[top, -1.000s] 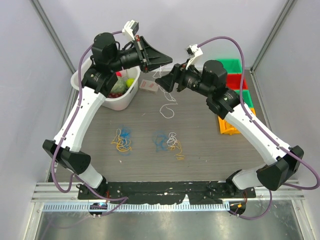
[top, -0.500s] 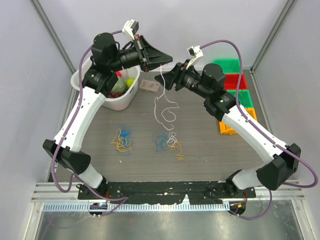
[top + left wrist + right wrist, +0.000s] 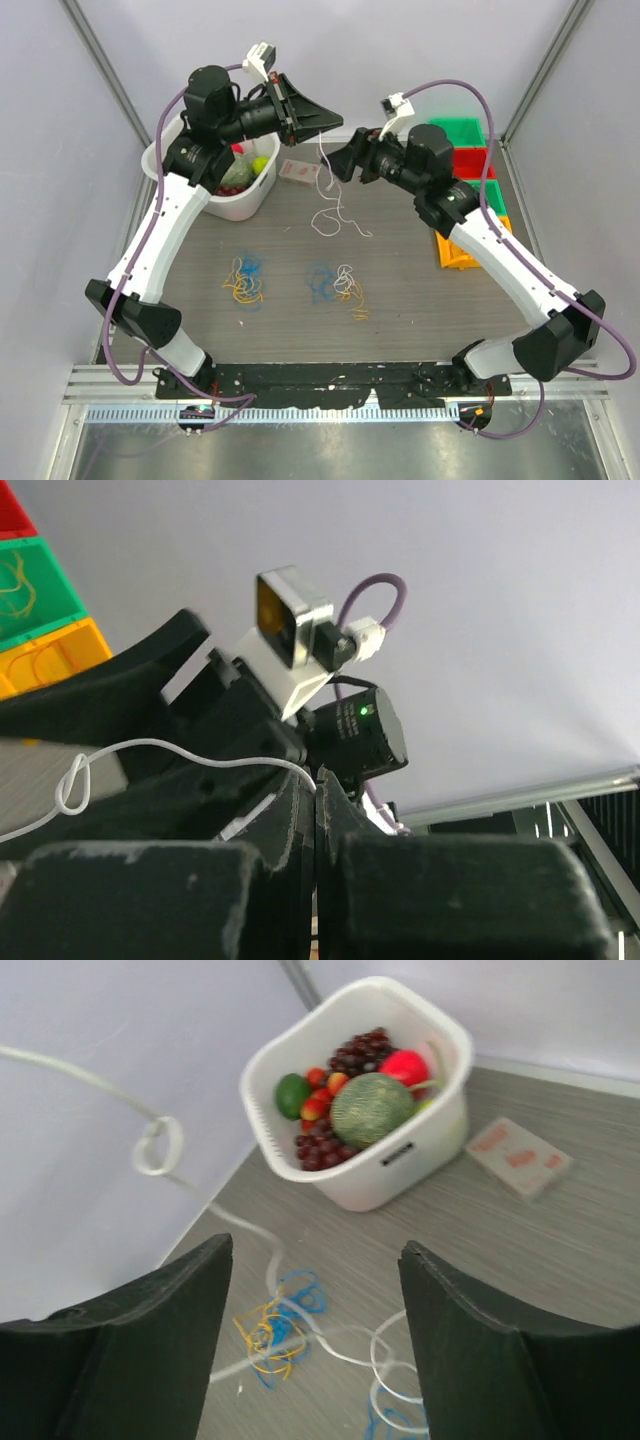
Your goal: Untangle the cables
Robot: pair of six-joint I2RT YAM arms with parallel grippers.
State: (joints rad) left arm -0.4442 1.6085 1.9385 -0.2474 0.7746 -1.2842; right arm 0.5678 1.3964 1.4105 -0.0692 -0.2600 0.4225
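Left jaws: closed, pinching one end of the white cable [image 3: 72,788], which hangs down from them over the surface [image 3: 420,300].
Right jaws: spread wide, holding nothing. The white cable passes just beside them; contact cannot be told.
Yellow-blue tangle [image 3: 245,280] and blue-white-orange tangle [image 3: 338,284]: lying apart on the surface.
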